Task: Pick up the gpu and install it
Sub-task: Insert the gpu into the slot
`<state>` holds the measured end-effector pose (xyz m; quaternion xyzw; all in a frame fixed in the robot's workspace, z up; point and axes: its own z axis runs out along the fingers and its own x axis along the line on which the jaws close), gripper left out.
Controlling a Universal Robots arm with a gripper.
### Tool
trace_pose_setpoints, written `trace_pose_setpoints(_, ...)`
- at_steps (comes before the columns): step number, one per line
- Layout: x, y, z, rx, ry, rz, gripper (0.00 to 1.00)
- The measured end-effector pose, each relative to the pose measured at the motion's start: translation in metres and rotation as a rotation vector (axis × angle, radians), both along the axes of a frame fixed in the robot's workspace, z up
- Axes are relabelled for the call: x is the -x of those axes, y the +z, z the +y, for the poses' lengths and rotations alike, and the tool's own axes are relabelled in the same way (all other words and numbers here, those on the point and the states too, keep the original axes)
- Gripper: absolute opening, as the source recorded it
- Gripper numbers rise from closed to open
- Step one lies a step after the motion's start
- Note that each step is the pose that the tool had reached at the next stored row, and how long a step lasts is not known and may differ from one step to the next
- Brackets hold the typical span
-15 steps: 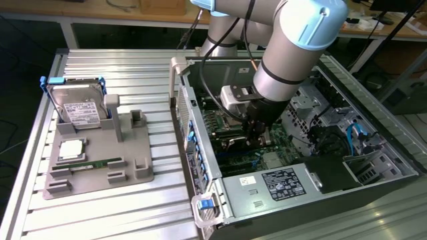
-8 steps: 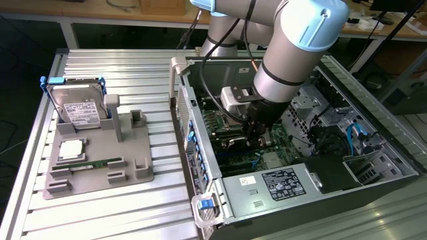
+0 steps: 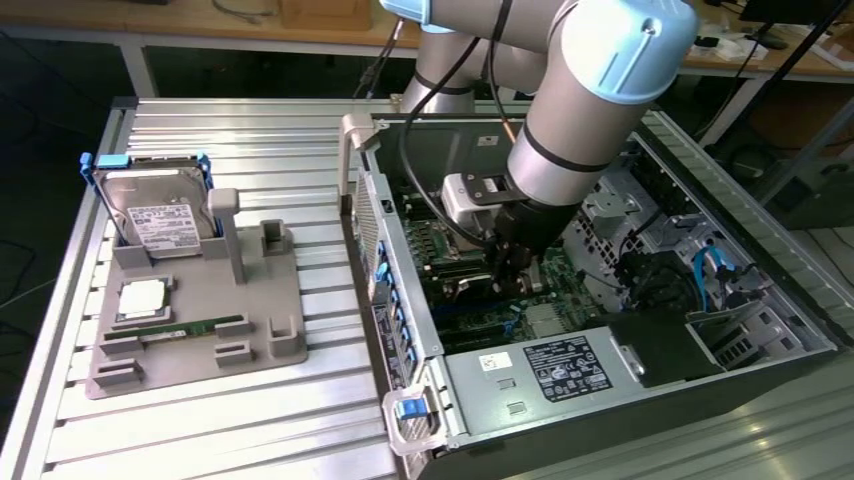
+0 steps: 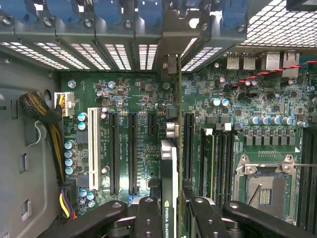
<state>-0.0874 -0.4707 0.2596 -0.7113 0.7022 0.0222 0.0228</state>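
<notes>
Black two-finger gripper (image 4: 171,218), narrowly closed, clamps thin black gpu card (image 4: 168,163) edge-on over middle of green motherboard (image 4: 138,99).

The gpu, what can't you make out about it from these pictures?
- Wrist view: the gpu stands edge-on in the gripper; its face is turned away, and the frame edge cuts off its near end.
- Wrist view: the gpu's own body hides its connector, so seating in a motherboard slot is unclear.
- Exterior view: the gripper and arm cover the gpu.

gpu (image 4: 169,173) cut off, end effector (image 4: 173,206) cropped
</notes>
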Motion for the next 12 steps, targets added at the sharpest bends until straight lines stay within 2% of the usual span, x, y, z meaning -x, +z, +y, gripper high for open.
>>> trace_pose_setpoints(4,0.0,-0.0001,-0.0019,-0.0002,0.0,-0.0002,0.27)
trace_pose_setpoints(12,0.0,0.0012,-0.0019,-0.001,0.0,-0.0004,0.27)
